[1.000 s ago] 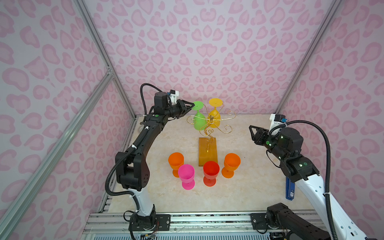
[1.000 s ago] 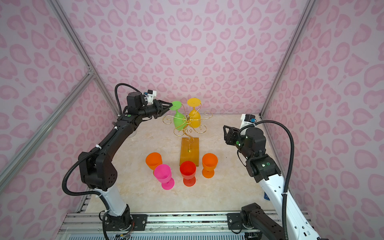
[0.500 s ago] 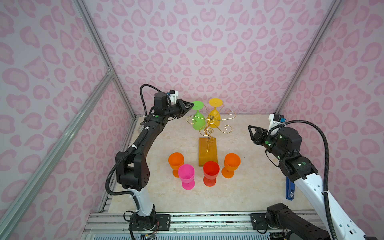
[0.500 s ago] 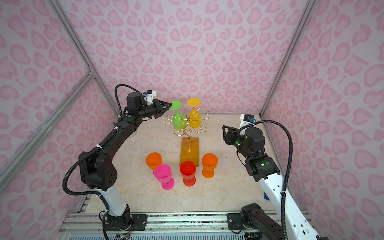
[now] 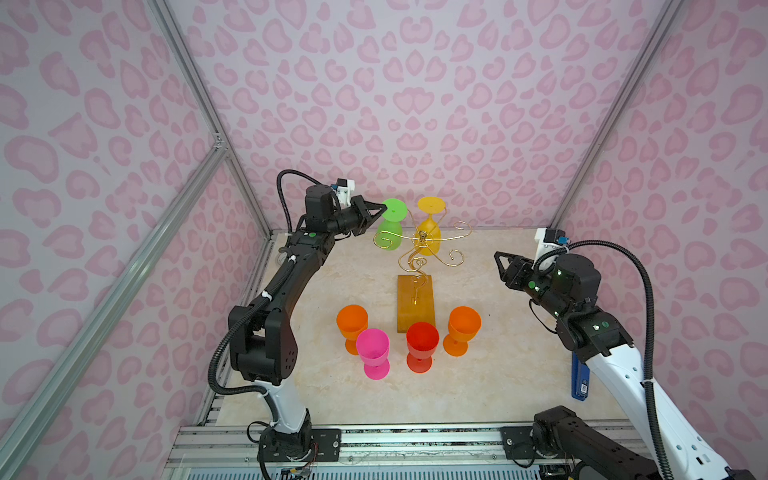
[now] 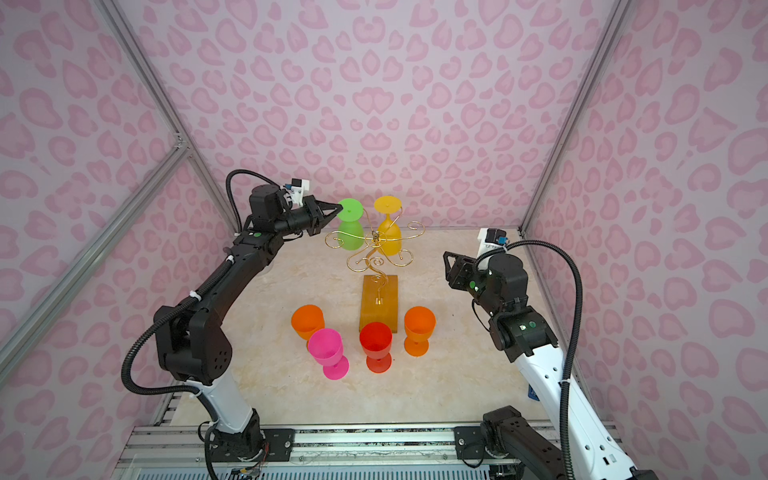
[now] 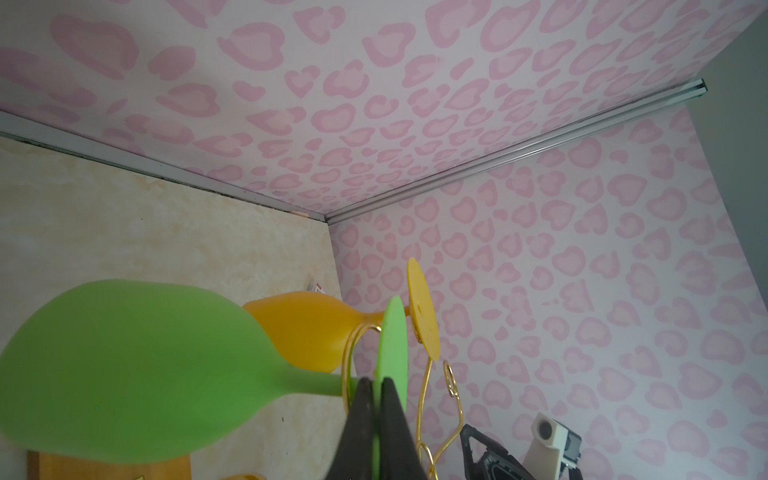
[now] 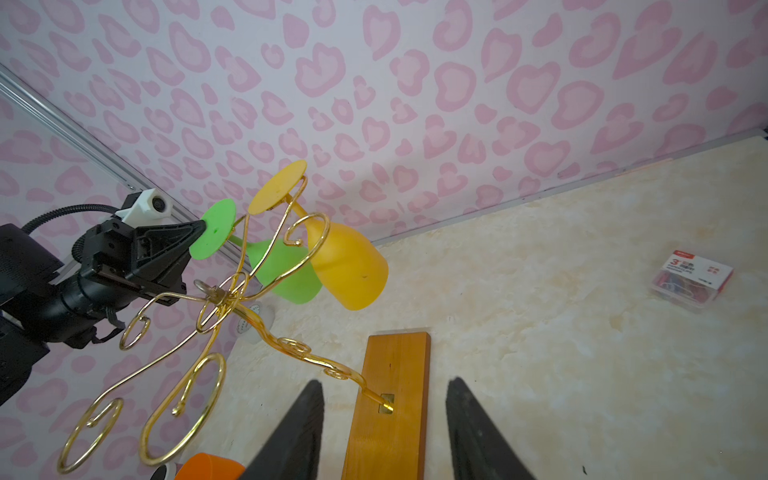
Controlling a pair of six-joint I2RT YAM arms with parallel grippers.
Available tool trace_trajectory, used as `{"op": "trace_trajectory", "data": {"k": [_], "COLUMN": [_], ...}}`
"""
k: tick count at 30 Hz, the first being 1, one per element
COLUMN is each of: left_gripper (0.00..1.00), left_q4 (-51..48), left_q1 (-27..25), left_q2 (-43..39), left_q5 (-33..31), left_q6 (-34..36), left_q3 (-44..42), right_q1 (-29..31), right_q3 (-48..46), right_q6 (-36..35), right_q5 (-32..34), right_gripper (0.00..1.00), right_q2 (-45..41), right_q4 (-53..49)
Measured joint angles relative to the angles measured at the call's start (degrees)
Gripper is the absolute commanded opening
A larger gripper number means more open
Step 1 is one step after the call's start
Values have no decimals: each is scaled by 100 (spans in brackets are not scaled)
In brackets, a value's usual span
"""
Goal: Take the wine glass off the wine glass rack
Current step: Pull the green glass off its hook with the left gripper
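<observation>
The wine glass rack (image 5: 415, 303) (image 6: 379, 301) (image 8: 390, 395) is a gold wire stand on a wooden base at the middle back. A green wine glass (image 5: 390, 237) (image 6: 350, 235) (image 7: 124, 365) (image 8: 286, 270) and a yellow wine glass (image 5: 430, 239) (image 6: 390, 241) (image 7: 307, 332) (image 8: 349, 270) hang upside down from its far arms. My left gripper (image 5: 382, 206) (image 6: 338, 205) (image 7: 376, 380) (image 8: 203, 226) is shut on the edge of the green glass's foot disc. To the right of the rack, my right gripper (image 5: 500, 268) (image 6: 447, 268) (image 8: 385, 381) hovers open and empty.
Several glasses stand upright in front of the base: orange (image 5: 352, 322), pink (image 5: 372, 349), red (image 5: 422, 340) and orange (image 5: 464, 326). A small box of clips (image 8: 692, 280) lies near the back wall. A blue object (image 5: 579, 380) lies by the right wall.
The left gripper's jaws have closed on the green glass's foot disc. The right arm has barely moved.
</observation>
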Motion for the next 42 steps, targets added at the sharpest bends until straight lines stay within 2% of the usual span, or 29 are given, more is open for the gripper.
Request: {"op": "trace_trajectory", "data": {"k": [18,42], "left_gripper": [2,2], "left_q4": [632,990], "left_q1": [46,-170], "left_q2": [-22,299], "left_q5": [262,446], "left_q6": [-616,-782], "left_q3": [-55,306], "right_q1": [-63,-101], "right_q3": [-66,-63], "right_q6": [55,66], "right_q5": [-42,-142], "right_gripper": [49,48], "right_q2": [-59,35], "right_q4": [2,15]}}
